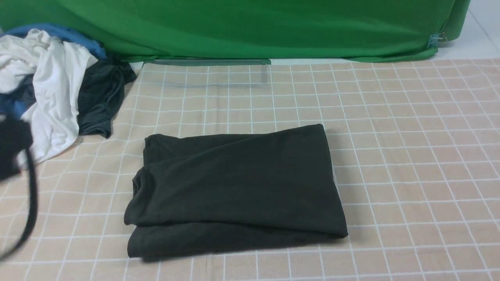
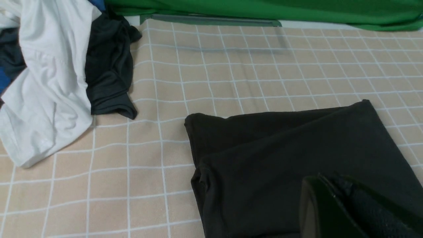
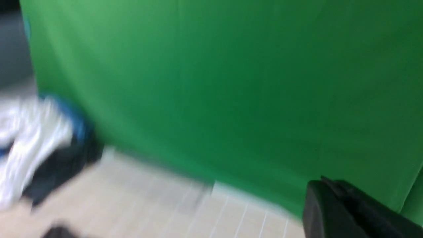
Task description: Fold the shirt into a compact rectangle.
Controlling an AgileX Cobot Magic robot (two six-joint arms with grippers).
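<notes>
Checked beige tablecloth (image 1: 390,136), green backdrop (image 1: 254,27) behind. Black shirt (image 1: 234,187): centre of cloth, already a layered rectangle, edges slightly uneven. Garment heap (image 1: 54,86): far left, apart. Left gripper (image 2: 347,211): left of shirt, shut, apparently holding nothing. Right gripper (image 3: 343,211): blurred, likewise shut. Step: folding apparently complete; next, possibly squaring edges.

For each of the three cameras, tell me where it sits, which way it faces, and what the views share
Front view: between the arms, facing forward over the folded shirt; a blurred dark part of the left arm shows at the left edge.
Left wrist view: well above the table, left of the shirt, facing the clothes heap and green backdrop; part of the left hand shows.
Right wrist view: raised, blurred, facing the backdrop; part of the right hand shows.
Shared: heap and backdrop in all three; the shirt clearly in the first two.
</notes>
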